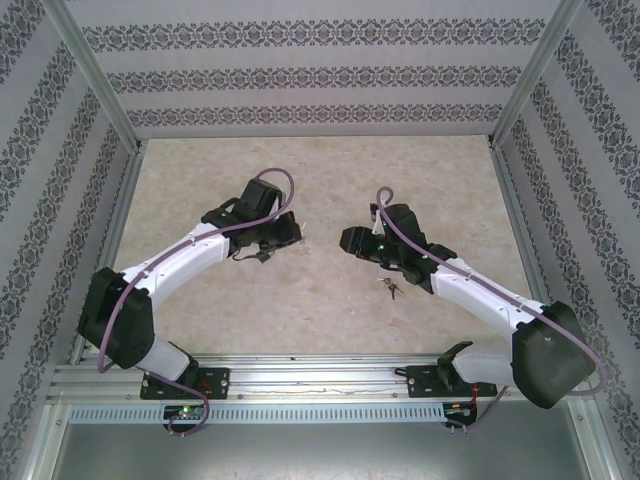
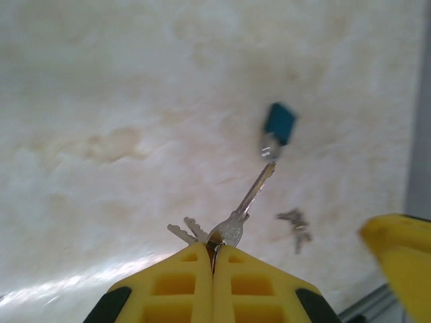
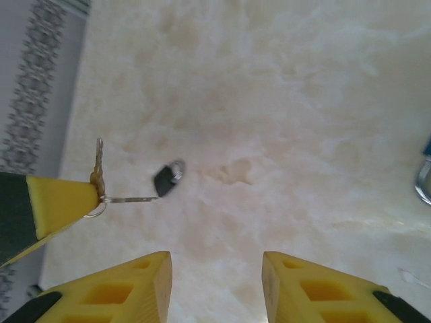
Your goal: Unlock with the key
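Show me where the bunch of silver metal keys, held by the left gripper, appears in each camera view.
Top external: the silver metal keys are a small pale sliver left of centre, at the end of the left arm.
Left wrist: bottom centre, pinched in the shut left gripper, one key pointing up-right.
Right wrist: left side, mid-height, one key lying level.
Shared landmark: the beige marbled table top behind them.

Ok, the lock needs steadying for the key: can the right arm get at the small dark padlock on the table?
Probably yes. The right gripper is open and the padlock lies ahead on bare table. The left gripper, shut on the keys, looks close beside it and may crowd the approach.
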You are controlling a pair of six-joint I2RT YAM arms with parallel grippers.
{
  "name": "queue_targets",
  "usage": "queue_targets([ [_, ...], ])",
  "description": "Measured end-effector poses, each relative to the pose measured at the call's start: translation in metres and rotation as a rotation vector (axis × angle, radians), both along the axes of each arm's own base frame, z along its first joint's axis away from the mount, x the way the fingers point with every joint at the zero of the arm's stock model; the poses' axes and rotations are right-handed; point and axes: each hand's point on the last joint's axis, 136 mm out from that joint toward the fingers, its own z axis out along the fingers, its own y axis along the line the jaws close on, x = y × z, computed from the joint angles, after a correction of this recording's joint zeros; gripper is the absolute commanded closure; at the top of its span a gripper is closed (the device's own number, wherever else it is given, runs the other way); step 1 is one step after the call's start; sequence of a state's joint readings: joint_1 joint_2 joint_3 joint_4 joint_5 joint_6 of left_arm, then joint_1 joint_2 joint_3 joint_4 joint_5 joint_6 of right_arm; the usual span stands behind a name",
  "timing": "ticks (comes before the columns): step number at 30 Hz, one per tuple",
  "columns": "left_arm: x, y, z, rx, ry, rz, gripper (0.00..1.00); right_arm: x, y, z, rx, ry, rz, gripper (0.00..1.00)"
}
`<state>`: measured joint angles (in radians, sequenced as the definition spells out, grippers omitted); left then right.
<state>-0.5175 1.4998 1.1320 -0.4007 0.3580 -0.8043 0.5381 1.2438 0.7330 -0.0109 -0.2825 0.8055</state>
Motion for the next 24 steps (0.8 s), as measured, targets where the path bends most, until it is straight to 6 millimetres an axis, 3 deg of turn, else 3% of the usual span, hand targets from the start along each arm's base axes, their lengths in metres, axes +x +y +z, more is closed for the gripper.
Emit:
queue_targets([
  [6,0.006,-0.02,0.033,-0.115,-0.086,-0.051,1.0,0.006,0.014,0.03,0.145,-0.048,0.011,0.6],
  [14,-0.004,-0.043,0.079,-0.284,-0.186,-0.12,1.0,0.011,0.027,0.07,0.287,-0.144,0.047,0.62],
  [19,-0.006,-0.048,0.091,-0.344,-0.207,-0.135,1.0,0.012,0.032,0.095,0.388,-0.222,0.073,0.62],
  [24,-0.007,-0.052,0.097,-0.378,-0.215,-0.142,1.0,0.015,0.028,0.101,0.418,-0.249,0.063,0.62],
])
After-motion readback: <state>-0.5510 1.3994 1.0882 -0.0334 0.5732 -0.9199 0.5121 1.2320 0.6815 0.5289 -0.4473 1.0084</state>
